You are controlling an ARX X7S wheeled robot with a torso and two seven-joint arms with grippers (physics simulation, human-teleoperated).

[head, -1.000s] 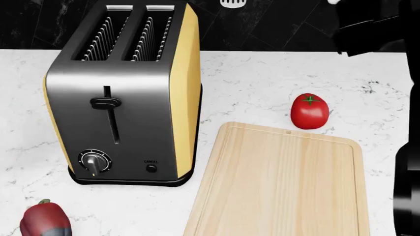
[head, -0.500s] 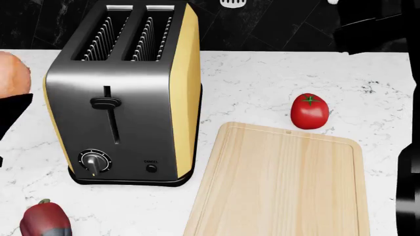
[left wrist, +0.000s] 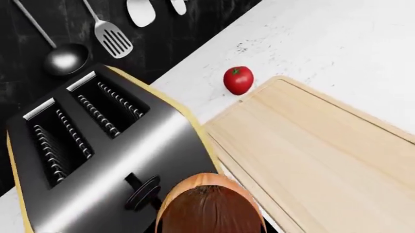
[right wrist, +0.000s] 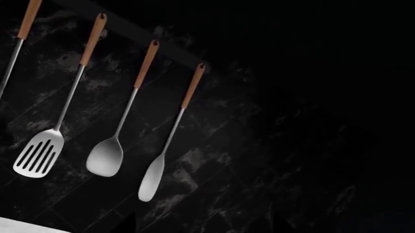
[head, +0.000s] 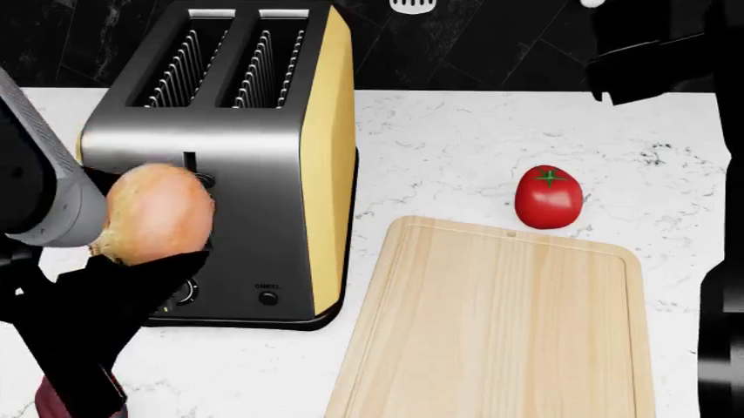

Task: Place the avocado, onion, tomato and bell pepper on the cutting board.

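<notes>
My left gripper is shut on the onion, an orange-tan bulb held in the air in front of the toaster. The onion fills the near edge of the left wrist view. The tomato sits on the counter just beyond the cutting board's far edge and also shows in the left wrist view. The cutting board lies bare to the right of the toaster, also in the left wrist view. The bell pepper is mostly hidden behind my left arm. The avocado is out of view. My right arm is a dark shape at the far right, its jaws not discernible.
A black and yellow toaster stands left of the board on the white marble counter. Spatulas and spoons hang on the black wall behind. The right arm's lower part lines the right edge.
My left arm has swung in from the left with the onion, now in front of the toaster. It now covers most of the bell pepper. Tomato and board have not moved.
</notes>
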